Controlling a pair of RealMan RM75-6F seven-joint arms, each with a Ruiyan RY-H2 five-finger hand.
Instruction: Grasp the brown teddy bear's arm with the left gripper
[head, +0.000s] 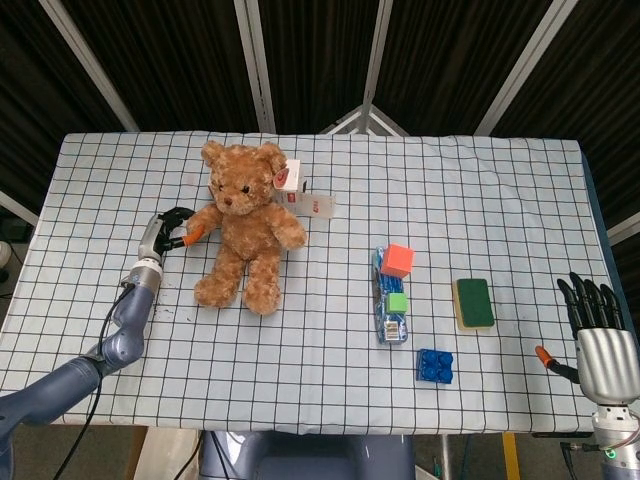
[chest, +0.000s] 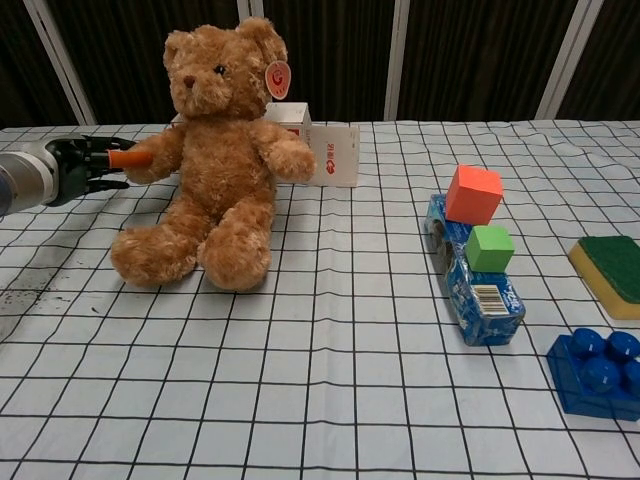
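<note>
on checkered cloth (head: 330, 300), left hand (head: 168, 231) touches fuzzy bear's arm (head: 203, 219).

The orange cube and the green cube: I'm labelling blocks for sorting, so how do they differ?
The orange cube looks larger than the green cube. The orange one sits at the far end of the blue carton, the green one nearer the middle. The orange cube is turned with a flat face toward the chest camera, while the green cube sits squarer. Both are plain solid-coloured cubes resting on the same lying carton.
</note>
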